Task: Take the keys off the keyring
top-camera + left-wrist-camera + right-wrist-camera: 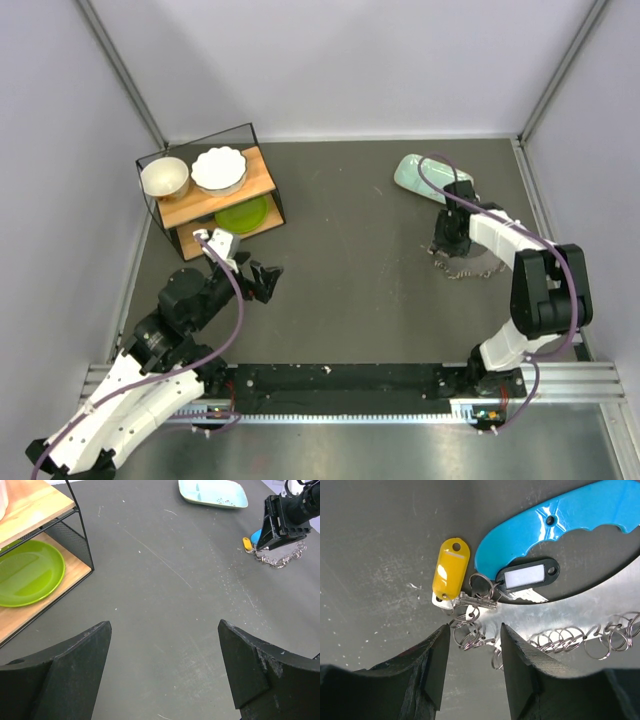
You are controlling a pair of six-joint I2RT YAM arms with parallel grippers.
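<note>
The keyring (560, 641) is a curved metal plate with small silvery rings along its edge, lying on the dark table, seen also in the top view (463, 268) and the left wrist view (280, 559). At its end sit a yellow tag (451, 570), a long bright blue handle, a black tag with a white label (527, 575) and a small silvery key (476, 602). My right gripper (474, 630) is open just above the table, its jaws either side of a cluster of rings. My left gripper (165, 624) is open and empty, far to the left (255, 280).
A pale green tray (425, 175) lies at the back right, behind the right gripper. A black wire rack (215, 190) with wooden shelves stands at the back left and holds two white bowls and a green plate (25, 572). White walls enclose the table.
</note>
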